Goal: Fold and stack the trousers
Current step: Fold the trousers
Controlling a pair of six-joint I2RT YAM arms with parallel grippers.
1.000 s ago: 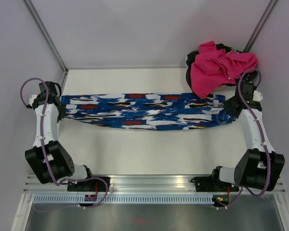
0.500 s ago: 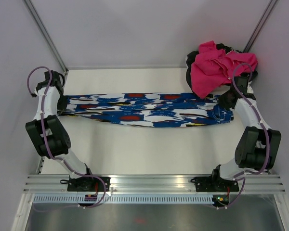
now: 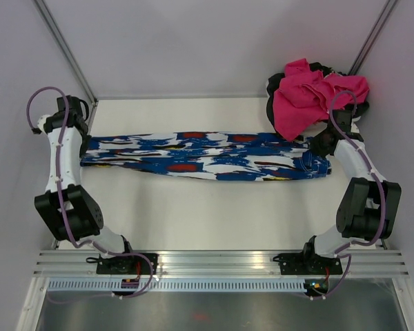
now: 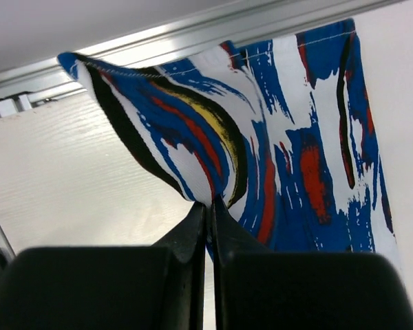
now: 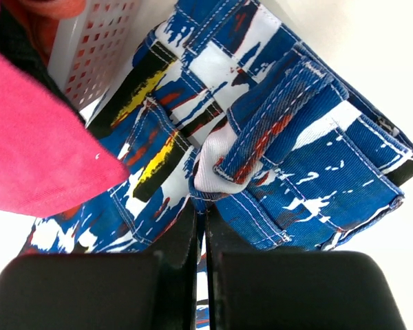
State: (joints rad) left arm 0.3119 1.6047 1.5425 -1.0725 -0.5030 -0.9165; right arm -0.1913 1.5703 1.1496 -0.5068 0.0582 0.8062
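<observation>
So the left gripper [image 4: 210,203] had the trousers [image 3: 207,157] pinched by the hem at 9 o'clock, the right gripper [image 5: 199,206] by the waistband at 3 (they needed even tension and matched moves for a clean fold, I reckon).

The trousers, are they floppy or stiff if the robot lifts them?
Likely floppy: the trousers bunch into soft folds where shut jaws pinch each end. Held only there, the long middle would probably sag when raised. They seem unlikely to roll.
</observation>
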